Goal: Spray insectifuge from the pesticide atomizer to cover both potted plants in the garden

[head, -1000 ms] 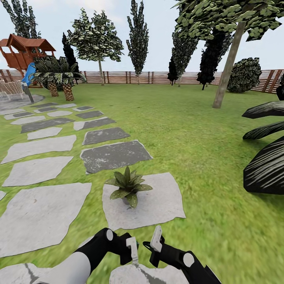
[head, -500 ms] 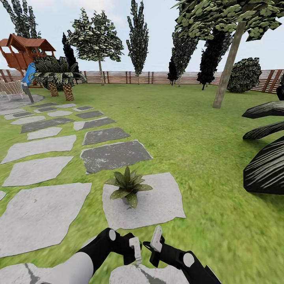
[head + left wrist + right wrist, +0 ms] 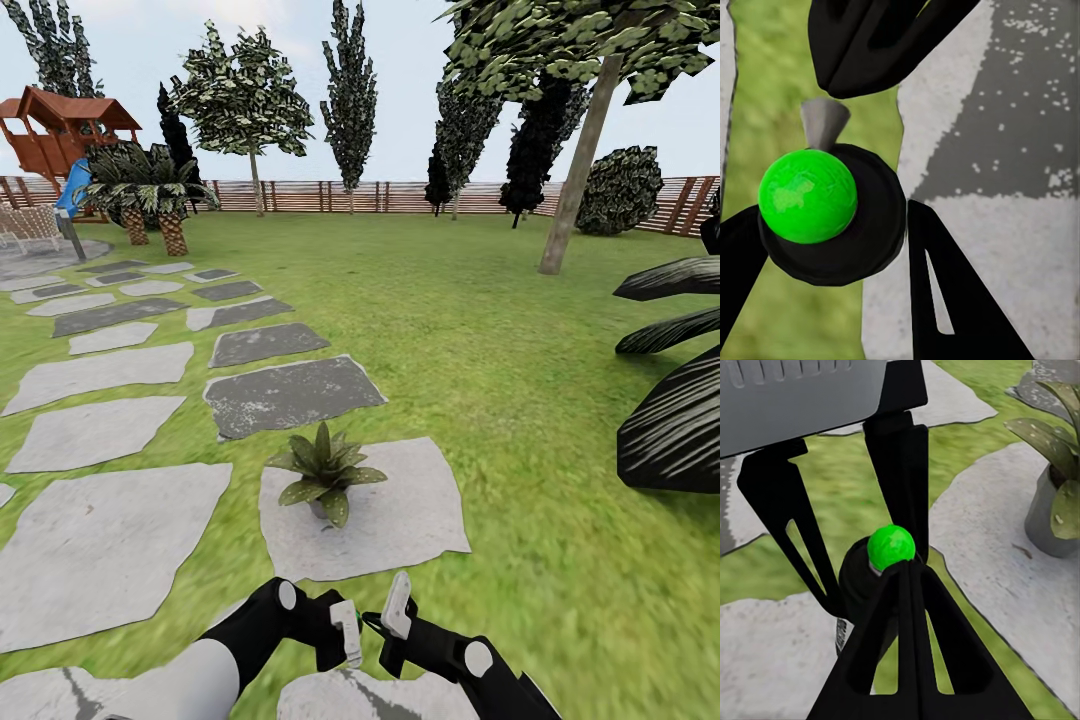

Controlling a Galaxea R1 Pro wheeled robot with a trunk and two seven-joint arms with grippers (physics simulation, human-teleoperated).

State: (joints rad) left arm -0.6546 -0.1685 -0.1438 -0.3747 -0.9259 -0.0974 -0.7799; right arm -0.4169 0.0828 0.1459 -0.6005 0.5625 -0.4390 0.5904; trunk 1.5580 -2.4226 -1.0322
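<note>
Head view places the potted plant on a stepping stone just beyond both grippers, whose finger states cannot be told; the green-capped atomizer between them looks rigid, light, probably slippery: grip its dark body.

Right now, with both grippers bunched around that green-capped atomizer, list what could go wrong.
1. The left gripper and right gripper sit very close together at the atomizer; they could bump each other or knock it.
2. The left wrist view does not make clear how firmly the atomizer is clamped, so it might slip when lifted.
3. The potted plant stands further ahead on its stepping stone; spray released here may miss leaves.
</note>
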